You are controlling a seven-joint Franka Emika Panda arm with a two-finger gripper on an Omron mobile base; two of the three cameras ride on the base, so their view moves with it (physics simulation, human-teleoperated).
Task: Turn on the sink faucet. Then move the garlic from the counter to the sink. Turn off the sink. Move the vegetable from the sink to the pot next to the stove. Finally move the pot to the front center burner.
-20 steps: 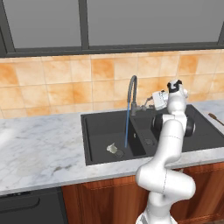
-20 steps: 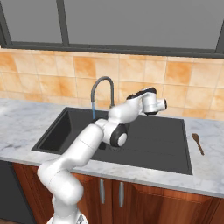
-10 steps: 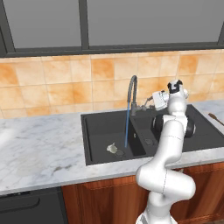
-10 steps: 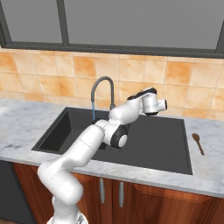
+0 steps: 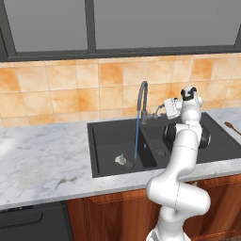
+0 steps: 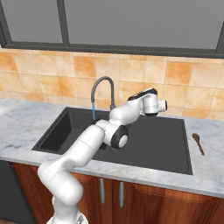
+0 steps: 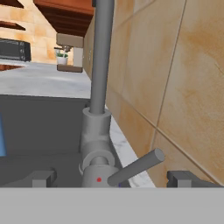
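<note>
- The faucet (image 5: pixel 141 101) stands at the back rim of the sink (image 5: pixel 103 160), about where the wide bowl meets the narrow one, with its high arch curving forward over the wide bowl.
- A thin blue stream of water (image 5: pixel 136 136) falls from the spout into that bowl.
- In the hand view the faucet's grey stem (image 7: pixel 101 57) rises from a thick base, and its small lever (image 7: pixel 138 167) sticks out low on the side, slanting up towards the tiled wall (image 7: pixel 183 78).
- The garlic (image 5: pixel 121 160) lies on the floor of the wide bowl, just beside the spot where the water lands and next to the round drain.
- The fingers (image 7: pixel 116 178) are spread wide and hold nothing; the two dark tips sit on either side of the faucet base, with the lever between them. Whether a tip touches the lever I cannot tell.
- From the left base view the fingers (image 5: pixel 157 113) point at the faucet's lower stem from its right side, level with the lever.
- The white marble desk (image 5: pixel 42 160) runs around the sink, with reddish-brown cabinet doors (image 6: pixel 144 197) below.
- A wooden spoon (image 6: pixel 197 143) lies on the desk near the sink's right edge, apart from the arm.
</note>
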